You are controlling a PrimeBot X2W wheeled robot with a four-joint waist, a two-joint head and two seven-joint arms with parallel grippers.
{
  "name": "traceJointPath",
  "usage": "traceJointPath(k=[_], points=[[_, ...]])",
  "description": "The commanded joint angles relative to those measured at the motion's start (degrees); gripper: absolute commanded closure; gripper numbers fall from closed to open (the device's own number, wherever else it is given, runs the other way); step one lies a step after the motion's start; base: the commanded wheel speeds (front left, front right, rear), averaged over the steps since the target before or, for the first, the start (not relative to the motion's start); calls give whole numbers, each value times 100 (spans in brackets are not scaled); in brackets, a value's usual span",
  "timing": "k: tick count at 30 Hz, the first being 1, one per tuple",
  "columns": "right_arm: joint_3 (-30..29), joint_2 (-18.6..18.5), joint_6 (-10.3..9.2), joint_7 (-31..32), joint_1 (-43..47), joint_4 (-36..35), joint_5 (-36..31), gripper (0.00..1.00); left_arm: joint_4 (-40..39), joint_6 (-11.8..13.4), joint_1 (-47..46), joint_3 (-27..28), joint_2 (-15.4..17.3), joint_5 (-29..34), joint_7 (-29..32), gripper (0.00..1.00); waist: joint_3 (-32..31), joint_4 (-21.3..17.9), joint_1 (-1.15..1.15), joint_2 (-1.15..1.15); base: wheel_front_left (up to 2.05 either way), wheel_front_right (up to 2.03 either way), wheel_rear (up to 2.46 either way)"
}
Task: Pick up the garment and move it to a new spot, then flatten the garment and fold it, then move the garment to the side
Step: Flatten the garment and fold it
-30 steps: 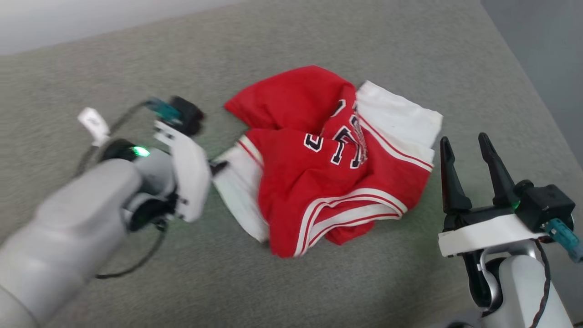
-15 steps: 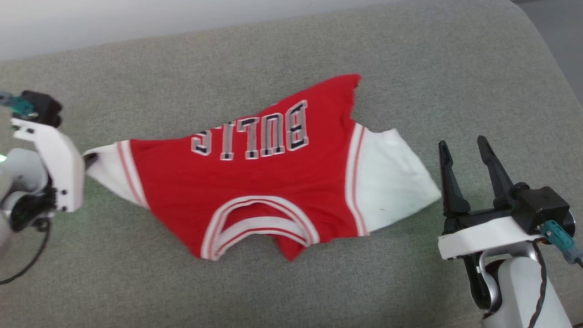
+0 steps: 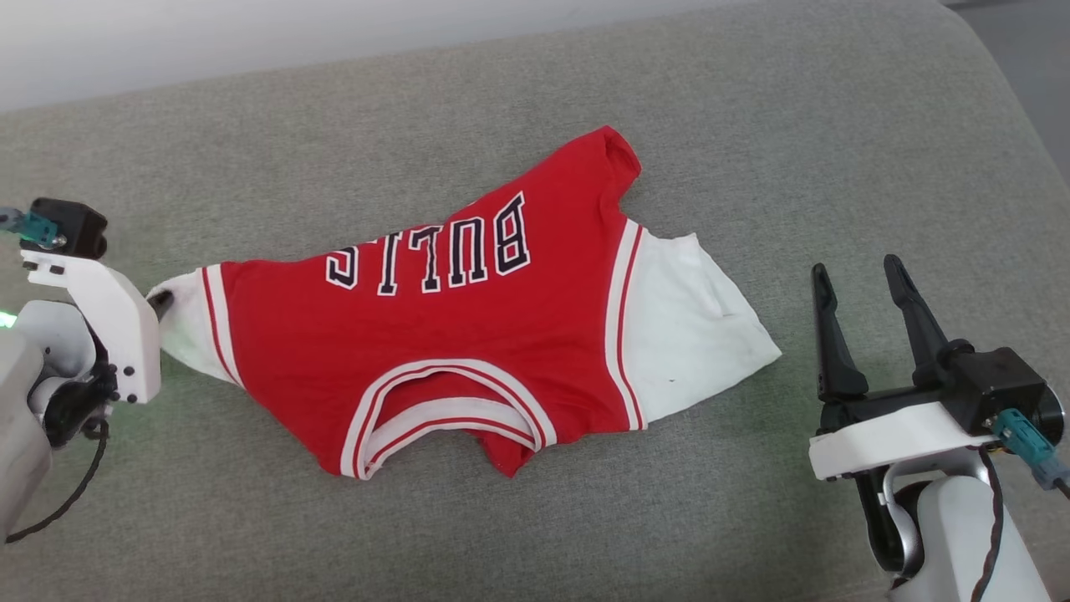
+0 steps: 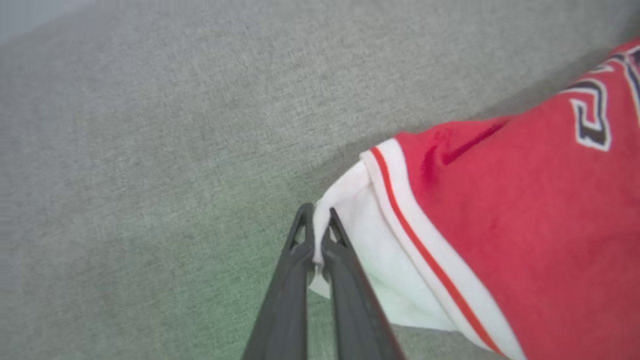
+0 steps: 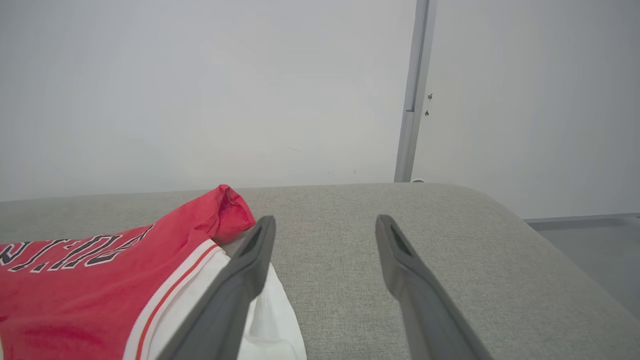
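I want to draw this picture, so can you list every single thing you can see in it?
jersey: one, red with white sleeves and black BULLS letters, spread out in the middle of the cushion.
cushion: one, grey fabric, under the jersey.
wall: one, white, behind the cushion.
wall strip: one, grey, upright on the wall.
left claw: one, dark, shut on the edge of one white sleeve.
right claw: one, dark, open, beside the other sleeve, holding nothing.

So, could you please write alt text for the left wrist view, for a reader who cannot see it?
The left gripper, shut, pinches the white sleeve edge of the red garment, which spreads to the right over a grey fabric surface. Part of its black, white-edged lettering shows at the upper right.
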Motion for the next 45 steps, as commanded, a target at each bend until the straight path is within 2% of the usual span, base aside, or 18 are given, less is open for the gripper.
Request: traceJointPath(k=[1,7,11,13,16,17,18,21,23,26,31,32,36,39,43,45], points=[[2,2,-4,-30,11,-23,-65,0,58,16,64,39,-32,1,-127,0,-16,31,0,0,0,0,0],[32,2,-4,-30,70,11,-165,0,93,16,110,165,-134,-36,-904,0,-138,231,0,0,0,0,0],[65,3,-4,-30,85,71,-280,0,84,28,269,356,-233,-97,-1746,0,-233,392,0,0,0,0,0],[66,-1,-4,-30,99,184,-377,0,74,102,430,509,-365,-165,-2200,0,-282,483,0,0,0,0,0],[93,-142,-4,100,25,421,-434,0,-89,309,719,901,-592,-103,-2450,0,-341,639,0,0,0,0,0],[126,-210,-4,207,-35,479,-419,0,-257,411,740,1228,-624,58,-2459,0,-354,696,0,0,0,0,0],[206,-417,-4,510,-106,566,-404,0,-692,717,1103,1916,-722,590,-2464,0,-373,821,0,0,0,0,0],[388,-791,-4,1098,-218,678,-306,0,-1552,1136,2023,3068,-1014,1496,-2454,0,-397,1003,0,0,0,0,0],[572,-1115,-4,1554,-296,738,-190,0,-2169,1314,2589,3733,-1227,2181,-2456,0,-395,1130,0,0,0,0,0],[921,-1599,-4,2265,-426,753,107,0,-2884,1450,3456,4401,-1583,3215,-2456,0,-372,1301,0,0,0,0,0],[1475,-2342,-4,3344,-668,687,768,0,-3747,1375,4331,5304,-2119,4470,-2457,0,-298,1533,0,0,0,0,0],[1475,-2342,-4,3344,-668,687,768,0,-3747,1375,4331,5304,-2119,4470,-2457,0,-298,1533,0,0,0,0,0],[1882,-2743,-4,4151,-820,702,1477,0,-4177,1201,4824,5822,-2542,5136,-2457,0,-250,1686,0,0,0,0,0],[2145,-2964,-4,4591,-868,763,1848,0,-4324,984,5024,6125,-2844,5381,-2458,0,-223,1772,0,0,0,0,0],[2324,-3072,-4,4777,-908,872,2164,0,-4364,712,5150,6488,-3130,5624,-2457,0,-185,1836,0,0,0,0,0],[2376,-3090,-4,4833,-894,959,2259,75,-4382,581,5154,6666,-3252,5689,-2458,0,-169,1852,0,0,0,0,0]])
